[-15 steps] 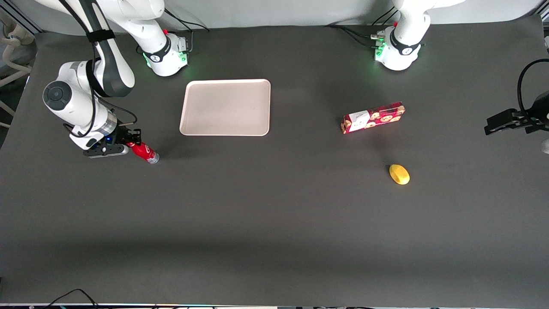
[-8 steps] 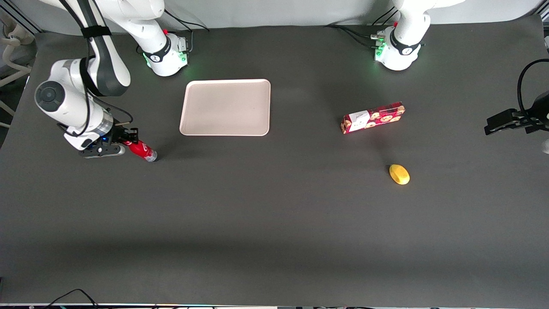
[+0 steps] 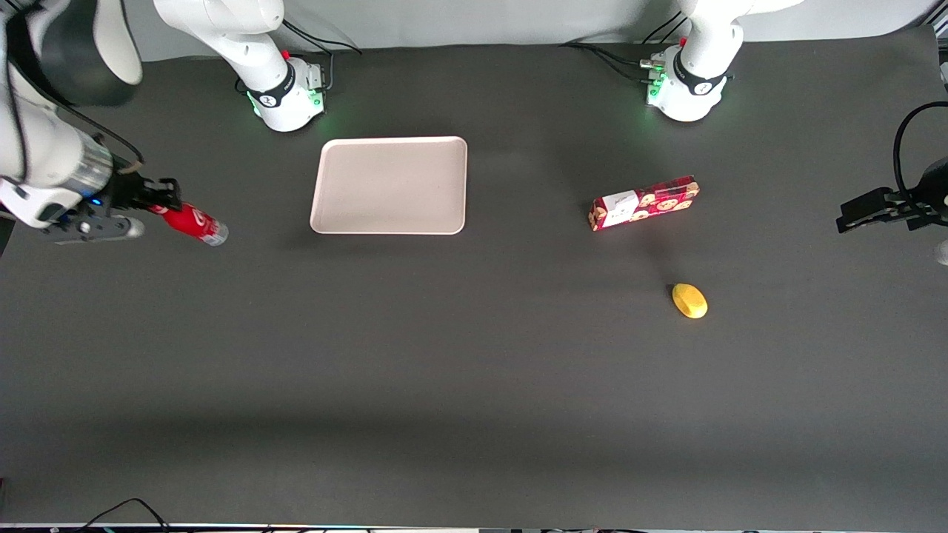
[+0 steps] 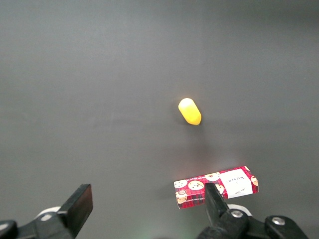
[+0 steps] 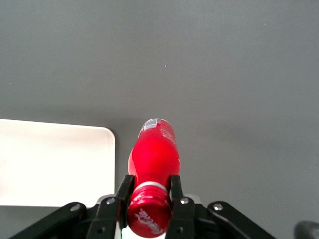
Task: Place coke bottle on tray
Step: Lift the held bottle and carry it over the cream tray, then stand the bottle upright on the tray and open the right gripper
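My right gripper (image 3: 159, 198) is shut on the neck of the coke bottle (image 3: 191, 223), a slim red bottle with white script and a silvery base. It holds the bottle lifted clear of the table, base hanging downward, at the working arm's end of the table. In the right wrist view the black fingers (image 5: 124, 191) clamp the neck just under the red cap, and the bottle (image 5: 153, 154) hangs above the dark mat. The pale beige-pink tray (image 3: 390, 185) lies flat and bare, beside the bottle toward the table's middle; its rounded corner (image 5: 94, 149) shows in the right wrist view.
A red cookie box (image 3: 644, 203) and a yellow lemon-like object (image 3: 689, 300) lie toward the parked arm's end of the table; both also show in the left wrist view, box (image 4: 217, 186) and yellow object (image 4: 190, 111). The arm bases (image 3: 285, 92) stand farther from the front camera than the tray.
The gripper has risen with the coke bottle, lifting it off the mat, and moved outward toward the working arm's end and away from the front camera.
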Robot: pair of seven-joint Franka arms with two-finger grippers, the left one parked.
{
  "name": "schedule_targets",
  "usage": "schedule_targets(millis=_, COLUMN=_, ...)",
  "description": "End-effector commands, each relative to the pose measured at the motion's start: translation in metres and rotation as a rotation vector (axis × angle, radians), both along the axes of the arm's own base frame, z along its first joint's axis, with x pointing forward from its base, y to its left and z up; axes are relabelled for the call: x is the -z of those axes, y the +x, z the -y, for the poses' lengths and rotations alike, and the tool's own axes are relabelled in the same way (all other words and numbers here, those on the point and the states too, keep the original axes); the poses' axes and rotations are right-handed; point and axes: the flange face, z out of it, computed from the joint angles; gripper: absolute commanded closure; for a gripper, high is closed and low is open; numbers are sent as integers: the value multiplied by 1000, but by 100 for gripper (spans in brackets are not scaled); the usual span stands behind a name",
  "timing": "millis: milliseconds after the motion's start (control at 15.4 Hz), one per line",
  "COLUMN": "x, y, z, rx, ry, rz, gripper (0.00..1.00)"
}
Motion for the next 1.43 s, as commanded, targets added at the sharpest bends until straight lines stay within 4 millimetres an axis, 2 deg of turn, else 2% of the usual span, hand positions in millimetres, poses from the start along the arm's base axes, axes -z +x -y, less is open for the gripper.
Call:
schedule_targets(millis=0, x=-56, y=-9, z=-13, rx=54, ry=10, rz=-32, gripper=100)
schedule_targets(millis=130, x=-77, y=-23, z=-45, rx=108, ry=31, rz=-30, gripper=100)
schedule_targets(millis=325, x=-84, y=-45, z=-112, rx=165, ry=9, rz=-46, gripper=100)
schedule_targets(millis=455, x=-67, y=-58, z=-156, rx=188, ry=12, rz=-82, gripper=100)
schedule_targets(millis=520, x=-48, y=-66, z=-177, rx=178, ry=6, rz=-95, gripper=100)
schedule_targets(millis=585, x=-33, y=-77, z=-188, rx=207, ry=19, rz=-68, gripper=100)
schedule_targets(millis=715, x=4, y=-104, z=-200, rx=218, ry=24, rz=-16, gripper=100)
schedule_targets(millis=911, x=56, y=-119, z=-210, rx=193, ry=-4, rz=-21, gripper=100)
schedule_targets(millis=1171, x=133, y=-142, z=-201, rx=185, ry=-24, rz=13, gripper=100)
schedule_targets(millis=1366, x=180, y=-158, z=-187, rx=180, ry=-34, rz=43, gripper=100)
